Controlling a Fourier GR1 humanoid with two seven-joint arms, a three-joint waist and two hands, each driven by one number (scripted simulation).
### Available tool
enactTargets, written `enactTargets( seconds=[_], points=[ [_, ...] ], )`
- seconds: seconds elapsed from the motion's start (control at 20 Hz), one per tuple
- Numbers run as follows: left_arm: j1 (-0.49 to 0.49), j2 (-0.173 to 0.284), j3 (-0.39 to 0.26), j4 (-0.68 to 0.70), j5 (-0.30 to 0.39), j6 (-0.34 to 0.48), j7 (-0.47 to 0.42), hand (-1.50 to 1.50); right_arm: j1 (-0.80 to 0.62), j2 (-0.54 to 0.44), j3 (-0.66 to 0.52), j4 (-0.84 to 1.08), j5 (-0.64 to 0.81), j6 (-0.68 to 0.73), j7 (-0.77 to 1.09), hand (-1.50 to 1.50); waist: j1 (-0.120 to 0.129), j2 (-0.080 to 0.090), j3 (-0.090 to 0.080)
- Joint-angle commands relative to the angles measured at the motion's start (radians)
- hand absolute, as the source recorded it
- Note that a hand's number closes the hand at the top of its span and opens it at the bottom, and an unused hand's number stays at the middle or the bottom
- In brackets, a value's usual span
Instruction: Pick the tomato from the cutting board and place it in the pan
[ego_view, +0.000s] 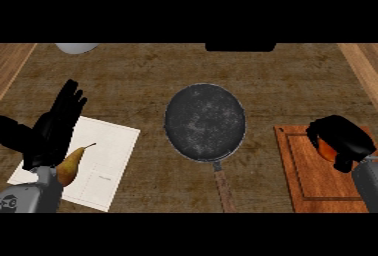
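Note:
An orange-red tomato (326, 148) sits on the wooden cutting board (310, 180) at the right. My right hand (342, 137) is curled over it and hides most of it, with only a sliver showing at the hand's left side. A dark round pan (204, 121) lies in the middle of the counter, its wooden handle (224, 187) pointing toward me. At the left, my left hand (55, 125) rests open with fingers up.
A white paper sheet (103, 155) lies at the left with a yellow-brown pear (71, 165) on it, partly behind my left forearm. A pale bowl (77, 48) and a dark object (241, 47) sit at the far edge. Wooden strips border the counter's sides.

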Motion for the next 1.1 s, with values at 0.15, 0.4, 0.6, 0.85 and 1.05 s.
enactTargets(
  seconds=[0.15,0.4,0.6,0.85,1.05],
  points=[
    [-0.004,-0.008,-0.015,0.003,0.002,-0.01,0.001,0.0,0.012,0.424,0.146,-0.072,0.048,0.113,0.309,1.5,0.038,-0.007,0.011],
    [-0.027,-0.008,-0.023,0.016,-0.002,-0.01,0.019,0.0,-0.111,0.458,0.252,-0.252,0.113,0.092,0.566,1.5,0.042,-0.029,0.012],
    [-0.023,-0.024,-0.037,0.035,-0.003,-0.012,0.013,0.0,-0.204,0.462,0.365,-0.381,0.106,0.086,0.787,1.5,0.058,-0.031,0.013],
    [-0.043,-0.026,-0.046,0.042,-0.012,-0.014,0.01,0.0,-0.277,0.464,0.557,-0.482,0.055,0.163,1.156,1.5,0.075,-0.01,0.016],
    [-0.073,-0.048,-0.052,0.07,-0.018,-0.004,-0.01,0.0,-0.381,0.465,0.669,-0.56,-0.028,0.208,1.445,1.5,0.076,0.0,0.016]
  ],
)
